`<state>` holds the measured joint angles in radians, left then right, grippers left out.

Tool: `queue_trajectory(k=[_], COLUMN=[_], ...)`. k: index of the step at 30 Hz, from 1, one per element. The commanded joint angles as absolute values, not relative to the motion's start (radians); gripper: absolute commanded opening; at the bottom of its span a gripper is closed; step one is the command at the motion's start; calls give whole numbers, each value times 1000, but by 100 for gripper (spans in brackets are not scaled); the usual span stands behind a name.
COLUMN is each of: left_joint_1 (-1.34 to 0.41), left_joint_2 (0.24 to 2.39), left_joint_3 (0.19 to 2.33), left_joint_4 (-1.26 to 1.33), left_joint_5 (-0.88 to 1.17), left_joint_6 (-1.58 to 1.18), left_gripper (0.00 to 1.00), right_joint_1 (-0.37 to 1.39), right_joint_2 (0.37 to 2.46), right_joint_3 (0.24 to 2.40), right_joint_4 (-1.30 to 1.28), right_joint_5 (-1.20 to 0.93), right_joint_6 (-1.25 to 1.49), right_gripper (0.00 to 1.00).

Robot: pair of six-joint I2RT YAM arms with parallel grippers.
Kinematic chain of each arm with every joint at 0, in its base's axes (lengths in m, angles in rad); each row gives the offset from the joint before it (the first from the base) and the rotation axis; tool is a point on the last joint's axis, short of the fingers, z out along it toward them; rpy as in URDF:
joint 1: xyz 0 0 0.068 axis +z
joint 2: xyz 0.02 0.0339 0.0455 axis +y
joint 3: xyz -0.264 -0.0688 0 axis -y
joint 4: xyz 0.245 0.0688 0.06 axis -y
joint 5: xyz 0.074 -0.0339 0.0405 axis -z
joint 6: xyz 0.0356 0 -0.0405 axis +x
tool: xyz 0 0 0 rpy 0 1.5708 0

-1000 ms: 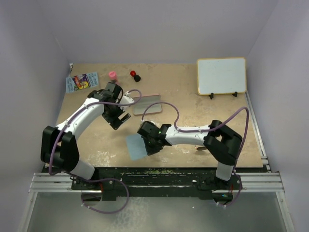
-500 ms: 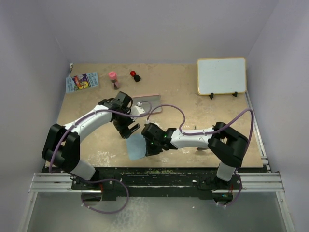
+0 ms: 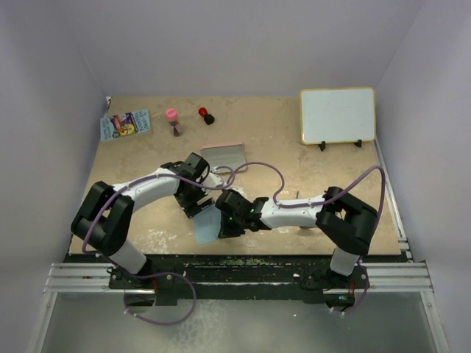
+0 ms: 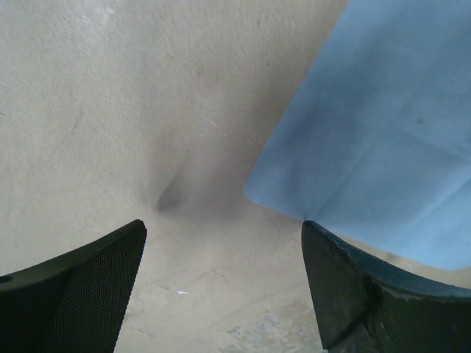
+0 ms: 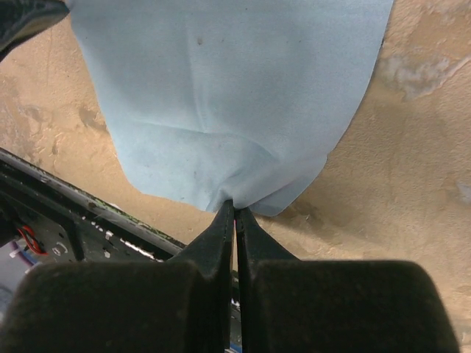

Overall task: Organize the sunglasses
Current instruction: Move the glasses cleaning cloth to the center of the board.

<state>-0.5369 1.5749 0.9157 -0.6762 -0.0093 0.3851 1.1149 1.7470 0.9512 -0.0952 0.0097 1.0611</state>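
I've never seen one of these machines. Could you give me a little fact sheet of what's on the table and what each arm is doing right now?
Right gripper: shut, pinching one edge of the blue cloth
Left gripper: open, holding nothing, low over the table at a corner of the cloth
Pink case: on the table beyond both grippers
Sunglasses: not clearly visible in any view
Back of table: whiteboard, colourful card
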Motion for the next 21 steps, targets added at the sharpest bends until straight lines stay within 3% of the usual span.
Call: queue_trajectory(k=[1, 21], left_joint_1=[-541, -541], left_joint_2=[1606, 1571], left_joint_3=[929, 998], left_joint_4=[-608, -642], left_joint_5=[-73, 135], left_joint_6=[346, 354], left_gripper=[89, 87], right_joint_1=[1127, 1156], right_joint_2=[1726, 1713], right_joint_3=[969, 986], right_joint_4=[-104, -143], right_joint_5=[42, 73], right_joint_6=[1100, 1125], right_gripper=[0, 0])
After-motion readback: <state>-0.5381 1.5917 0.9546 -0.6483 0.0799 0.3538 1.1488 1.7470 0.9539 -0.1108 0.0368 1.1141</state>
